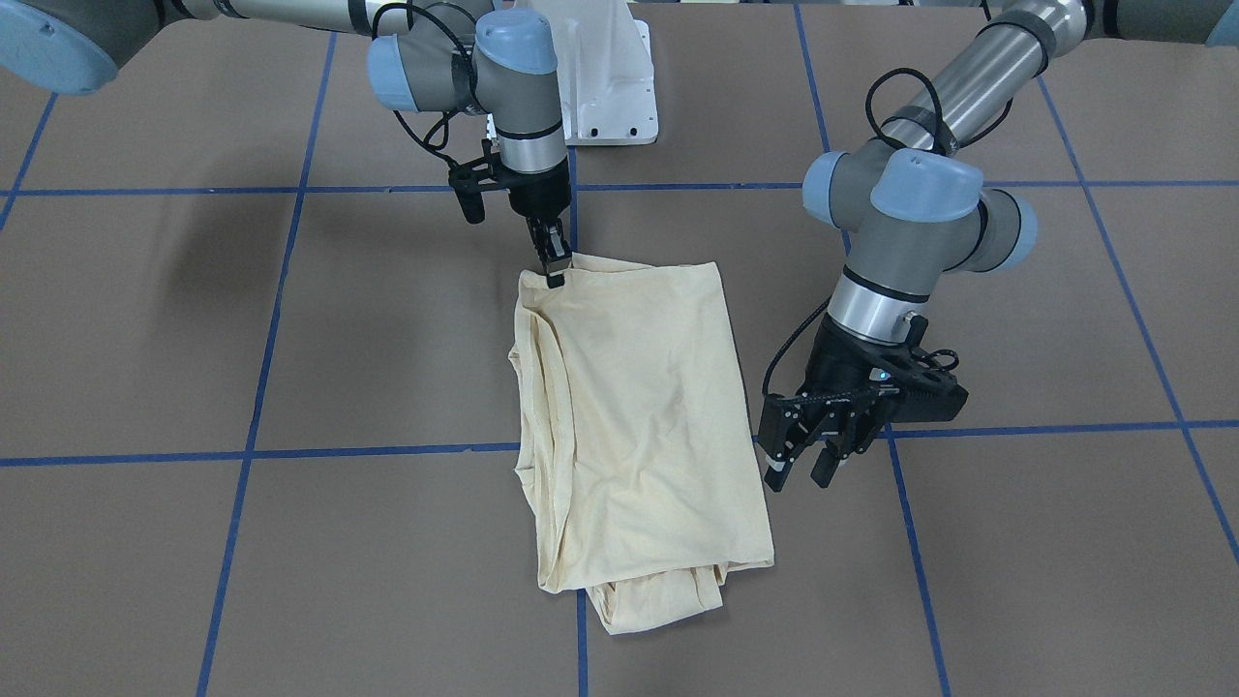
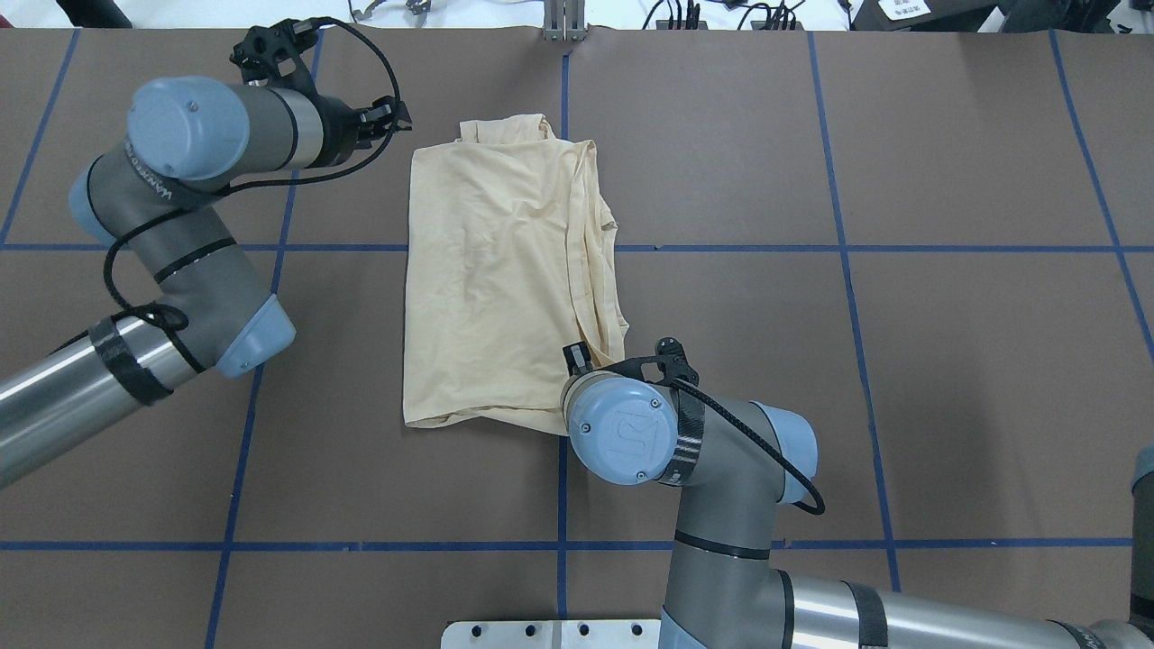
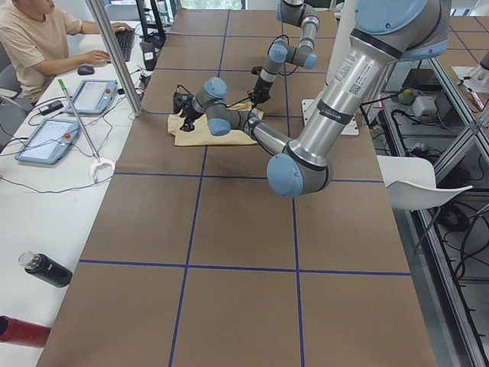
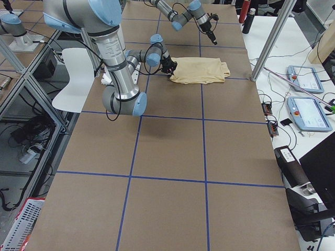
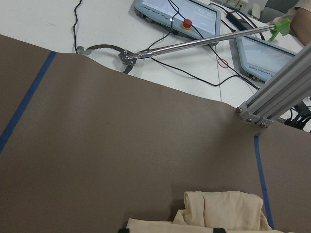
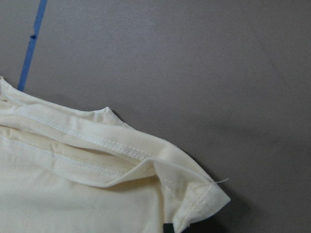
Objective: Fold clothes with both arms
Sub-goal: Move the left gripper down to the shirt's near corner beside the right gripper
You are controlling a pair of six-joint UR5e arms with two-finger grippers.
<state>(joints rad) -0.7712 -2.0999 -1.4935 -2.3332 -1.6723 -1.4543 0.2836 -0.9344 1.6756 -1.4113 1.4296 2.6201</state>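
Note:
The cream-yellow shirt [image 1: 639,407] lies folded in a long rectangle mid-table, its print hidden; it also shows in the overhead view [image 2: 496,270]. My right gripper [image 1: 554,269] points straight down and is shut on the shirt's corner nearest the robot base; the right wrist view shows that hemmed corner [image 6: 194,194] bunched at the jaws. My left gripper [image 1: 799,467] is open and empty. It hovers just beside the shirt's long edge near its far end, apart from the cloth. The left wrist view shows only the shirt's far end [image 5: 223,211].
The white pedestal base [image 1: 610,77] stands behind the shirt. Blue tape lines [image 1: 387,450] cross the brown table. Past the far edge are tablets [image 5: 177,17], an aluminium post [image 5: 277,97] and a seated operator [image 3: 34,38]. A dark bottle [image 3: 46,269] lies off the table.

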